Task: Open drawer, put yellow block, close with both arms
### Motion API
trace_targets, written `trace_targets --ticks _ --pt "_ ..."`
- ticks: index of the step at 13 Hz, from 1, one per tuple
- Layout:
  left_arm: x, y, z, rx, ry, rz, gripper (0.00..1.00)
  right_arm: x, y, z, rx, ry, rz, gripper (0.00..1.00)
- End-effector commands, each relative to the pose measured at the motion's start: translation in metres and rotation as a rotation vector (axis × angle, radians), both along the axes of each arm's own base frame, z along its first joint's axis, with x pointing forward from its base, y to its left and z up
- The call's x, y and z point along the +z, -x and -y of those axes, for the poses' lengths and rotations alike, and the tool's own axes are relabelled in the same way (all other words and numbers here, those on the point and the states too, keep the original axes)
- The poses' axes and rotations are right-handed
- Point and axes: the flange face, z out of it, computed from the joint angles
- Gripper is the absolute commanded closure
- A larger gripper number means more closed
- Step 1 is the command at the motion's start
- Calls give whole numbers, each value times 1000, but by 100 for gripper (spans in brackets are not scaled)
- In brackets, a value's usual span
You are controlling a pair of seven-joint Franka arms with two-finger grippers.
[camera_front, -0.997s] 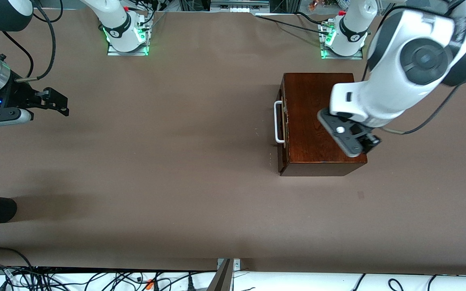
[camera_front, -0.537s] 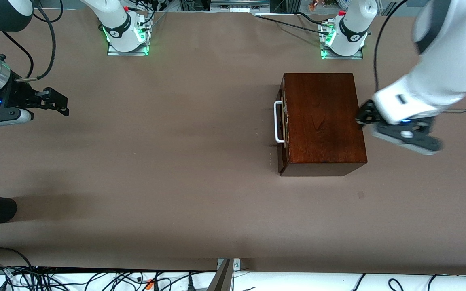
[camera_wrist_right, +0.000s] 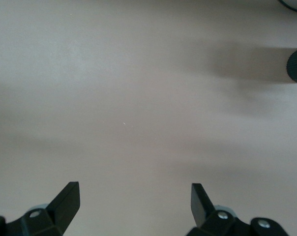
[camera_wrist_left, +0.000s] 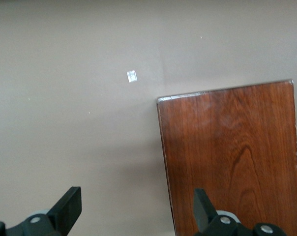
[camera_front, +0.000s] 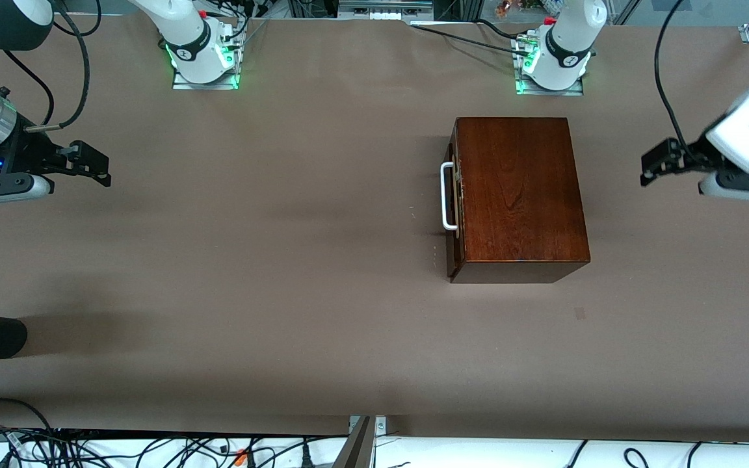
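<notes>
And here we are, looking very much like the closing seconds. The wooden box [camera_front: 517, 195] is sitting toward the left arm's end of the desk, not far from the edge where the bases stand, and its drawer [camera_front: 455, 198] is sitting pushed in, the white handle [camera_front: 446, 196] lying close against the box front. No gap is showing, no light-wood lining peeking out.

The yellow block? Nowhere on the brown desk [camera_front: 283, 260] in any view. My read is that it is lying inside the shut drawer, though nothing here is proving that.

The left gripper [camera_front: 657, 162] is hanging over bare desk near the edge at the left arm's end, clear of the box, with nothing in it. Its wrist view is showing the fingers [camera_wrist_left: 70, 206] spread wide, looking down on the box top [camera_wrist_left: 232, 157] and a small pale speck [camera_wrist_left: 132, 76] on the surface.

The right gripper [camera_front: 91, 166] is waiting over the desk at the right arm's end, fingers [camera_wrist_right: 70, 199] parted too, gripping nothing, only bare desk below.

So opening, loading and closing all appear done; judging by this, only the arms' parking looks to be left.
</notes>
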Motion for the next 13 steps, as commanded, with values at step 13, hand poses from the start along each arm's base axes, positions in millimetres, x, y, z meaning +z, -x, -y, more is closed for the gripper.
trace_targets --ticks 13 --pt "7 0 -18 62 19 19 0 5 0 0 -15 -17 0 0"
